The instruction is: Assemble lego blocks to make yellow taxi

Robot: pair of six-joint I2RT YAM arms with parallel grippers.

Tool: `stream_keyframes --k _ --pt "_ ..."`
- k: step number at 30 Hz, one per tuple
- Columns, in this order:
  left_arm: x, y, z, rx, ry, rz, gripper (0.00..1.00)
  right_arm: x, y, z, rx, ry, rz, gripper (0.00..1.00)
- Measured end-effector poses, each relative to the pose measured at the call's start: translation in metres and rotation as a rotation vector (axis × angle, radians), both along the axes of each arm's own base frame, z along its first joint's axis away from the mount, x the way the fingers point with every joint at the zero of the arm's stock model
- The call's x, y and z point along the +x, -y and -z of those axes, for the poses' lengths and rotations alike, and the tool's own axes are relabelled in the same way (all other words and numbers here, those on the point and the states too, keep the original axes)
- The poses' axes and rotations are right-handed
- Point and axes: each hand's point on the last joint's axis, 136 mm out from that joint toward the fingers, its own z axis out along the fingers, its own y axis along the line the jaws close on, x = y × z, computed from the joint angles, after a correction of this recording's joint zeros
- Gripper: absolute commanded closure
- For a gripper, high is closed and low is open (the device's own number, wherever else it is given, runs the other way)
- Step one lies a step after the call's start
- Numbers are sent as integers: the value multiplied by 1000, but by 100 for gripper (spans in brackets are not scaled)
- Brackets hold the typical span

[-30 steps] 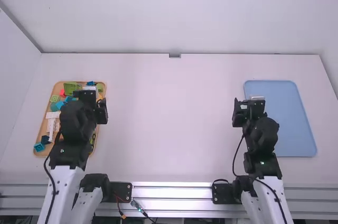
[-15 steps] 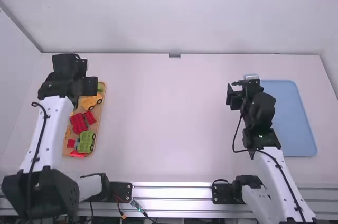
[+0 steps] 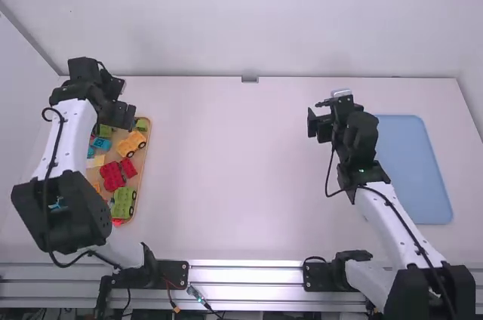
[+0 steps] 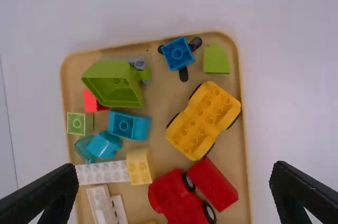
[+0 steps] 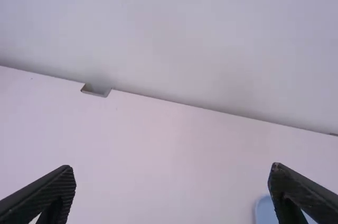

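At the left, the left gripper (image 4: pixel 174 167) holds nothing, its fingers spread wide above the wooden tray (image 4: pixel 244 155), where the parts lie loose. A pale yellow block (image 4: pixel 140 166) sits among them, and farther right is the yellow wheeled base (image 4: pixel 203 121), studs up and slanted. The step in hand looks to be picking a taxi part, likely that base. To do it well, turn the fingers to match its slant, come straight down, and close on the long sides between the wheels, so they don't roll or twist in the grip. Mind the red block (image 4: pixel 213 184) near one side and the rim by one end. The middle of the table (image 3: pixel 241 169) makes a good building spot. Farther right, the right gripper (image 5: pixel 171 168) is open and empty, beside the blue board (image 3: pixel 411 161); it could steady the base for stacking.
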Motion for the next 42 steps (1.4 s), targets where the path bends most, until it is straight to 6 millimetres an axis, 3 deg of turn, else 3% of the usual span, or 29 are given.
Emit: stream_keyframes --k 3,12,16,26,36,42 --pt "3 -8 13 -7 -40 21 2 3 -5 0 -4 2 -13 1" --pt "1 -19 87 -39 -234 165 1 7 -10 -7 -2 29 -28 1" --pt "-2 -26 102 -87 -246 181 1 7 -10 -5 -6 23 -29 1" --pt "-6 -48 105 -171 -172 174 1 7 -11 -5 -2 22 -31 1" --pt "-5 -30 105 -195 -177 302 1 4 -10 4 -8 -14 -32 1" --pt "-9 -26 117 -198 -213 384 4 3 -10 6 -8 -24 -32 1"
